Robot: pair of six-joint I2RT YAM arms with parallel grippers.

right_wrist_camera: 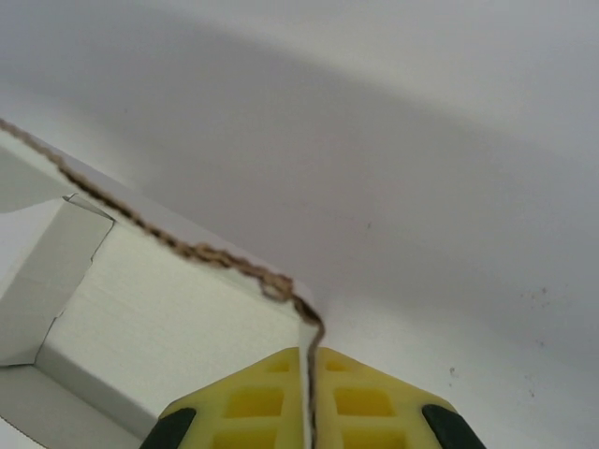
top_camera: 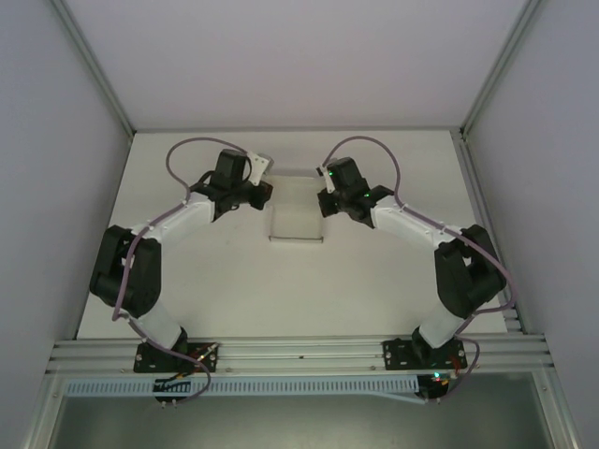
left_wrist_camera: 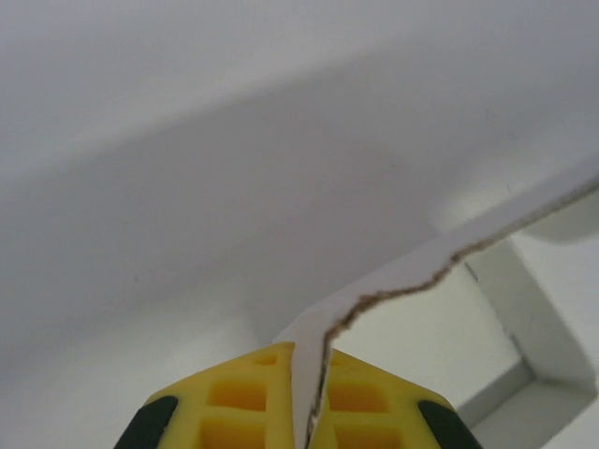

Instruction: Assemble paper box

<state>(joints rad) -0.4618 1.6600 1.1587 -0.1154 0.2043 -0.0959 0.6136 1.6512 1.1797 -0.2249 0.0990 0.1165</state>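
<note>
- The paper box [top_camera: 295, 223] is at the far middle of the white surface [top_camera: 374, 290], between the two arms, with its walls folded up.
- The left fingers [left_wrist_camera: 245, 404] are clamped on a thin wall on the box's left side. The wall's rough brown cut edge runs out from between the yellow pads.
- The right fingers [right_wrist_camera: 367, 404] are pinched tight on the opposite wall, whose ragged edge rises from between the pads.
- In the right wrist view, the box's inside corner and a folded flap lie to the left of the gripped wall.
</note>
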